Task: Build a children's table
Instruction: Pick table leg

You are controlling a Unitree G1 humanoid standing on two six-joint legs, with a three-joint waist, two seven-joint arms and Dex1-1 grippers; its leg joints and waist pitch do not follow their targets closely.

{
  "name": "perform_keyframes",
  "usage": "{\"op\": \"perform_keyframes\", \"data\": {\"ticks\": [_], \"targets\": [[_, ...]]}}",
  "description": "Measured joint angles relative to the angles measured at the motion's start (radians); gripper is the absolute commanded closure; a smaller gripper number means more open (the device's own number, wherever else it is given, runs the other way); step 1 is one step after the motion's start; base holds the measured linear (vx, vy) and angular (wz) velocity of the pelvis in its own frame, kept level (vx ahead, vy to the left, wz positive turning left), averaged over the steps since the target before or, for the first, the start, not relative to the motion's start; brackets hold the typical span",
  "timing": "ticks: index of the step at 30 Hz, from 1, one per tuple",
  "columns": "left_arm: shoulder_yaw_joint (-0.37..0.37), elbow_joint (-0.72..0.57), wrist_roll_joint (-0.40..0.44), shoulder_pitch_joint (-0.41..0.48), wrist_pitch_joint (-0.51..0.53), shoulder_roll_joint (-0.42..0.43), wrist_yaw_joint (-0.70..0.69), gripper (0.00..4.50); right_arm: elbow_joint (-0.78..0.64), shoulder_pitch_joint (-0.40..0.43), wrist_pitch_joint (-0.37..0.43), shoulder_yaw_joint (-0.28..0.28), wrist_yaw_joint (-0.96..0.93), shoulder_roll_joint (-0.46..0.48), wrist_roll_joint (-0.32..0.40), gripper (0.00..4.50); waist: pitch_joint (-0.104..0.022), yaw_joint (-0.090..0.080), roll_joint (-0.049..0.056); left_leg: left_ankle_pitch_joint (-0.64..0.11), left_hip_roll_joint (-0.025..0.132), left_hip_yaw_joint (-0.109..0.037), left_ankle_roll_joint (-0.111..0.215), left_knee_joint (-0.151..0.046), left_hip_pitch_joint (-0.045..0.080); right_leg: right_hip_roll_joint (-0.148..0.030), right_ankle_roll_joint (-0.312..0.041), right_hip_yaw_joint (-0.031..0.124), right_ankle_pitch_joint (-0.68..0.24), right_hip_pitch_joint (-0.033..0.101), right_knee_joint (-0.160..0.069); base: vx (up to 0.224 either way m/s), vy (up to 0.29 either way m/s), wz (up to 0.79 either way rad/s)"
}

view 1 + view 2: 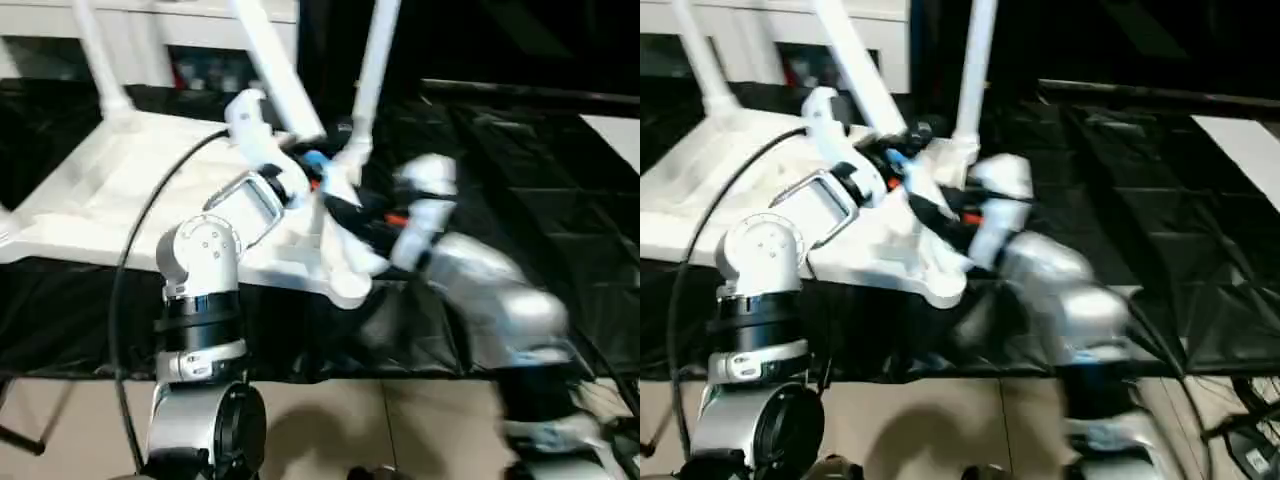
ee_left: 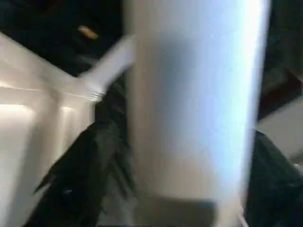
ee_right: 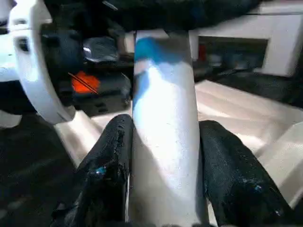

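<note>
The white children's table top (image 1: 120, 190) lies upside down on the black-draped table (image 1: 530, 190). Two legs stand upright in its far sockets, one at the left (image 1: 100, 60) and one at the right (image 1: 375, 70). A third leg (image 1: 265, 50) leans tilted over the top's right side, above the near corner socket (image 1: 345, 285). My left gripper (image 1: 305, 170) is at this tilted leg, whose tube (image 2: 189, 94) runs between dark fingers (image 2: 75, 175). My right gripper (image 3: 165, 127) is shut on the same leg (image 3: 163, 94) just below, with a black finger (image 3: 109, 161) pressed to each side.
A white cabinet (image 1: 150, 40) stands behind the draped table. A black cable (image 1: 130, 260) loops from my left arm over the table's front edge. Beige floor tiles (image 1: 400, 420) lie in front. A white surface (image 1: 615, 135) shows at the far right.
</note>
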Motion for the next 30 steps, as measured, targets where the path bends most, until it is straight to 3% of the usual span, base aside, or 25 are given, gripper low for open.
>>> {"op": "perform_keyframes", "data": {"ticks": [1,10,18,19,21,24,28,30], "targets": [[0.006,0.002,0.002,0.0,-0.01,-0.001,0.016,1.09,0.0,0.0,-0.007,0.013,-0.026,0.013,-0.02,2.67,0.0,0.001,0.0,0.0,0.0,0.0,0.0,-0.001,0.0,0.0,0.0,0.0,0.0,0.0,0.0,0.0,0.0,0.0],[-0.032,-0.021,0.041,0.0,-0.077,-0.002,0.084,1.75,0.004,-0.021,-0.04,0.069,-0.116,0.054,-0.111,2.67,0.0,0.003,-0.002,0.0,-0.001,0.002,0.0,-0.007,0.0,0.0,0.0,0.003,0.0,-0.001,-0.002,0.0,0.0,0.0],[-0.066,-0.026,0.056,0.0,-0.122,-0.002,0.088,2.45,0.013,-0.024,-0.063,0.078,-0.146,0.071,-0.137,2.67,0.0,0.001,-0.002,0.0,-0.001,0.003,0.0,-0.007,0.001,0.0,0.001,0.003,0.001,-0.001,-0.002,0.0,0.0,0.0],[-0.073,-0.027,0.059,0.001,-0.131,-0.002,0.079,2.51,0.013,-0.024,-0.063,0.073,-0.145,0.074,-0.134,2.11,0.0,0.002,-0.002,0.0,-0.001,0.003,0.0,-0.007,0.001,0.0,0.001,0.003,0.001,-0.001,-0.002,0.0,0.0,0.0],[-0.09,-0.029,0.071,0.007,-0.149,0.004,0.037,2.56,0.013,-0.029,-0.056,0.054,-0.122,0.071,-0.109,1.97,0.0,0.002,-0.002,0.0,-0.001,0.003,0.0,-0.007,0.001,0.0,0.001,0.004,0.001,-0.001,-0.002,0.0,0.0,0.0],[-0.135,-0.028,0.074,0.02,-0.15,0.048,-0.069,2.6,0.012,-0.048,-0.006,-0.001,-0.036,0.03,-0.017,1.62,0.0,0.003,-0.003,0.0,-0.001,0.003,0.0,-0.007,0.001,0.0,0.001,0.004,0.001,-0.001,-0.002,0.0,0.0,0.0],[-0.183,0.002,0.057,0.021,-0.113,0.155,-0.23,2.61,0.011,-0.081,0.109,-0.043,0.193,-0.126,0.116,1.35,0.0,0.003,-0.003,0.0,-0.001,0.004,0.0,-0.007,0.003,0.001,0.001,0.005,0.002,0.001,-0.002,0.0,0.0,0.0],[-0.186,0.007,0.037,0.021,-0.098,0.181,-0.292,2.62,0.016,-0.081,0.136,-0.05,0.263,-0.157,0.149,1.12,0.0,0.002,-0.003,0.0,-0.001,0.004,0.0,-0.006,0.003,0.001,0.0,0.006,0.002,0.0,-0.001,0.0,0.0,0.0]]}}
